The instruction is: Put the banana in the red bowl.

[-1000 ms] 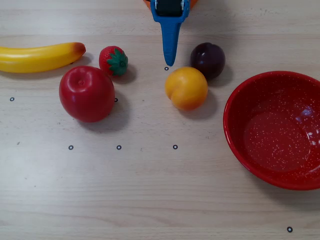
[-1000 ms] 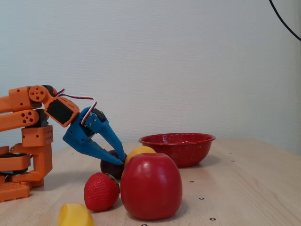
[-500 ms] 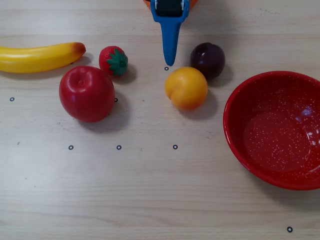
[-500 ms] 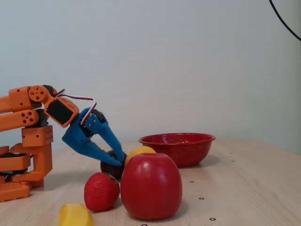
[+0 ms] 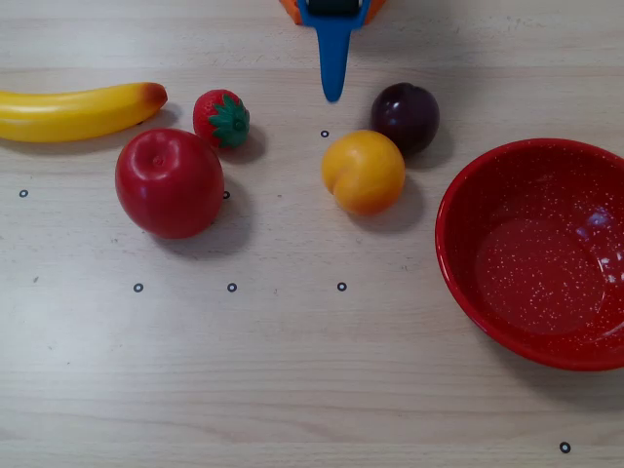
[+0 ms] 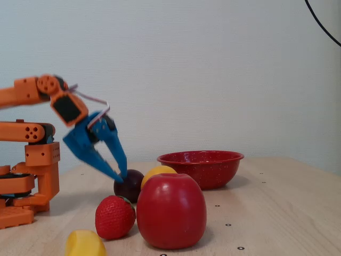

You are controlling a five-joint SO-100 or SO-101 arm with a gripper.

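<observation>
The yellow banana (image 5: 78, 111) lies at the far left of the overhead view, its orange-brown tip pointing at a strawberry; in the fixed view only one yellow end (image 6: 85, 244) shows at the bottom. The red bowl (image 5: 458, 244) sits at the right with nothing in it, and stands behind the fruit in the fixed view (image 6: 201, 162). My blue gripper (image 5: 333, 96) hangs at the top centre, far from the banana. From the side the gripper (image 6: 121, 176) slants down just above the table with its tips together, holding nothing.
A strawberry (image 5: 222, 118), a red apple (image 5: 170, 182), an orange-yellow round fruit (image 5: 364, 172) and a dark plum (image 5: 406, 116) lie between the banana and the bowl. The orange arm base (image 6: 26, 176) stands at the left of the fixed view.
The arm has lifted and drawn back toward its base, so the blue tip sits higher in the overhead view. No fruit has moved.
</observation>
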